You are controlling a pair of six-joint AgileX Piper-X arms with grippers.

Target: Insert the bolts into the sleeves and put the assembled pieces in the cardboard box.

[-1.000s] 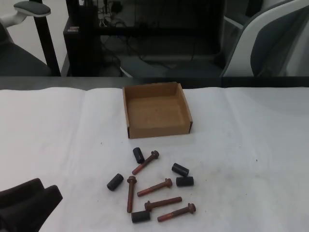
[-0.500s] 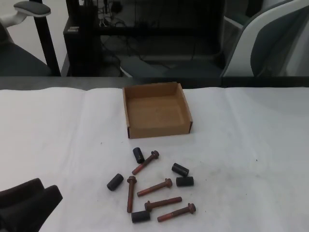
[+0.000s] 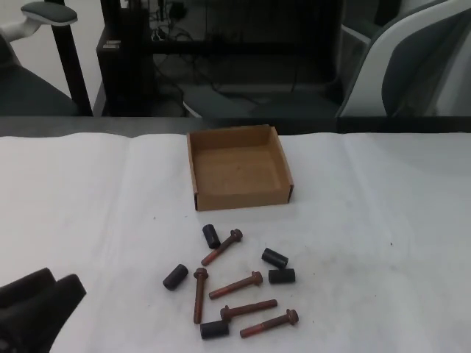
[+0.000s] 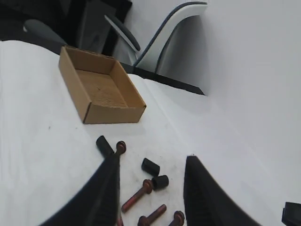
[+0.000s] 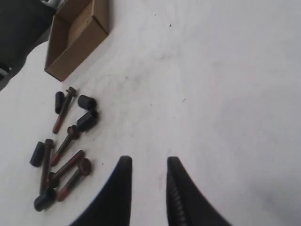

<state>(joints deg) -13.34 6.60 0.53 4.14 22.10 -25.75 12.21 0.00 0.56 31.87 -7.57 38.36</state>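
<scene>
Nothing looks assembled yet. At the near left of the worktop (image 3: 383, 220), the left pincer (image 4: 151, 162) hangs released, holding nothing. Mid-worktop, five bolts (image 3: 235, 285) and five sleeves (image 3: 281, 276) lie loose in one scattered pile, none joined. Just behind the pile, the cardboard box (image 3: 243, 198) has no pieces in it. The right pincer (image 5: 148, 162) hangs over bare worktop apart from the pile, slightly parted and carrying nothing. Every insertion and every placing is left to do.

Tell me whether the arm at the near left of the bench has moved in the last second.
Yes: the arm slid slightly left, away from the nearest sleeve.
</scene>
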